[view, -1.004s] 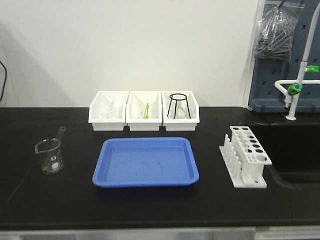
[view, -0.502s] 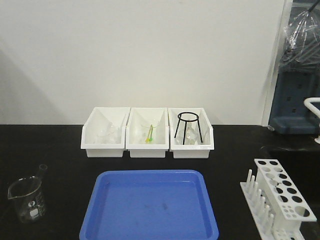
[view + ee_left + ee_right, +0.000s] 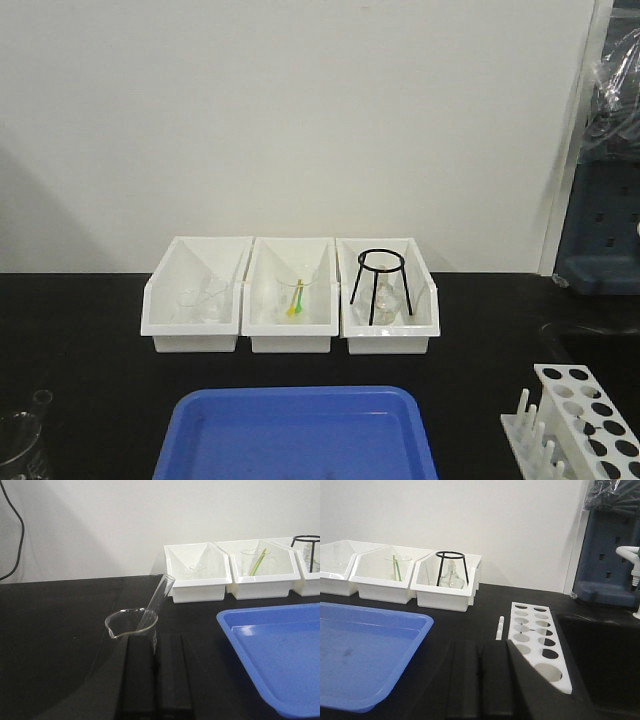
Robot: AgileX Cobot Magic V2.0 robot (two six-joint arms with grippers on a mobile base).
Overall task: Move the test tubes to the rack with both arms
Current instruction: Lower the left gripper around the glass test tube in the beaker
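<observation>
1. In the left wrist view, the left gripper (image 3: 156, 639) fills the bottom edge. Its two black fingers are pressed together with nothing between them.
2. In the right wrist view, the right gripper (image 3: 480, 645) is also drawn together and holds nothing.
3. Just beyond the left gripper stands a clear beaker (image 3: 132, 625) with a pouring lip. One test tube (image 3: 162, 592) leans in it, its open end tilted up and to the right past the rim.
4. Just beyond the right gripper, a little to its right, sits the white rack (image 3: 537, 640). Its top plate has two rows of round holes, and short pegs (image 3: 530, 425) stand along its left side. The rack is well apart from the beaker and its tube.
5. A blue tray (image 3: 300, 440) lies between the beaker and the rack.
6. Behind the tray, three white bins stand side by side and touching.
   - The left bin (image 3: 190, 342) holds small clear glassware that is too faint to name.
   - The middle bin (image 3: 290, 342) holds a clear cup with a green-and-yellow rod (image 3: 295, 303) standing in it.
   - The right bin (image 3: 390, 342) holds a black wire tripod (image 3: 372, 295) and a conical flask (image 3: 388, 295).
7. Everything rests on a black bench (image 3: 90, 350), which drops into a sink (image 3: 600, 655) to the right of the rack.
8. A plain off-white wall (image 3: 300, 120) stands behind, with a black cable (image 3: 12, 525) hanging at its left. A blue-grey pegboard panel (image 3: 607, 545) stands at the far right, with a plastic bag (image 3: 615, 495) above it.
</observation>
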